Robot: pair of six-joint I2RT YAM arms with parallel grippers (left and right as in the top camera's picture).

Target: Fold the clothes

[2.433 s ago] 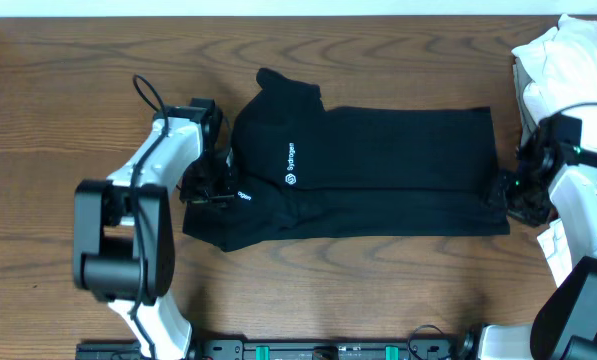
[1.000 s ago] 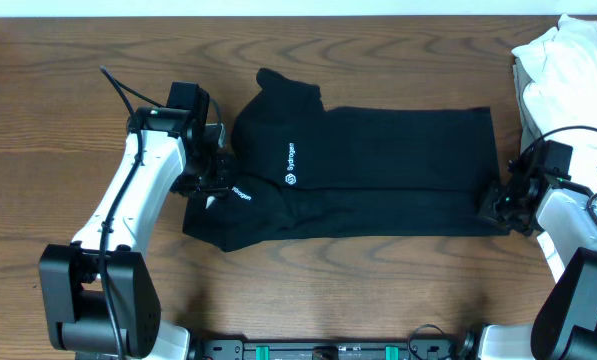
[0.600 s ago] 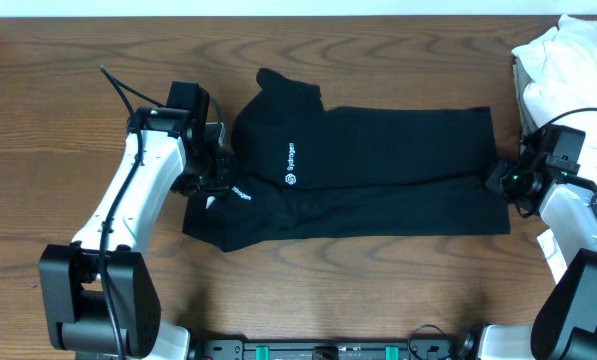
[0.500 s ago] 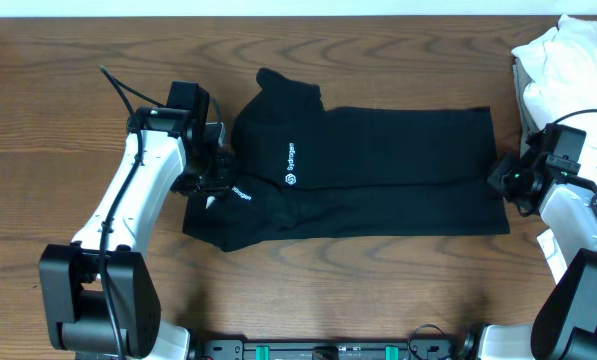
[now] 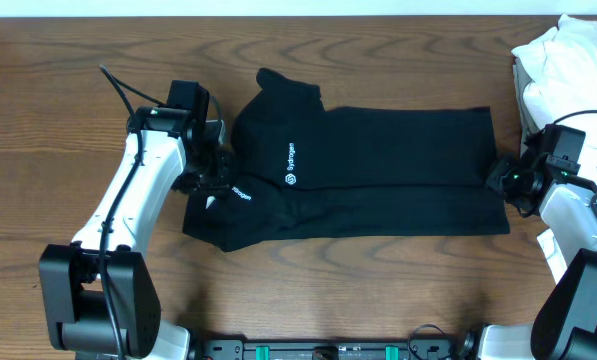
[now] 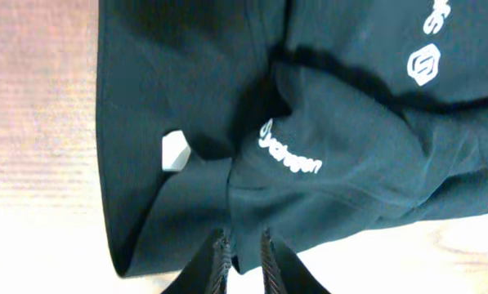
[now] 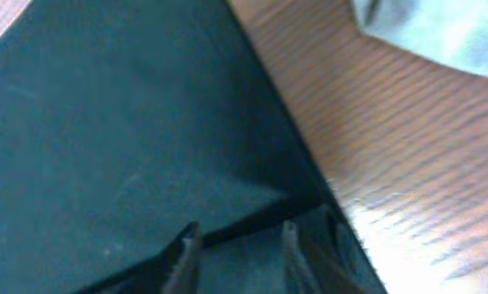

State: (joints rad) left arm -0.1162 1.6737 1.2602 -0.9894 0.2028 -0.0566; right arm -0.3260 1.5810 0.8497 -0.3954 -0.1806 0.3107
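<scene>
At its right edge, the black T-shirt [image 5: 378,170] lies spread on the surface [image 5: 78,60]. The right gripper [image 5: 500,178], shut at the near corner a second ago, is now parted and shifted up the hem, so a fresh hold seems needed. The left gripper [image 5: 216,183] is raised empty above the sleeve end. Layers beneath are hidden, and the right wrist view is blurred.

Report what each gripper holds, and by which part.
Left gripper holds nothing, hovering over the plain black soft-fabric T-shirt by a fold edge beside its small white lettering. Right gripper holds nothing, fingers apart over the hem.
</scene>
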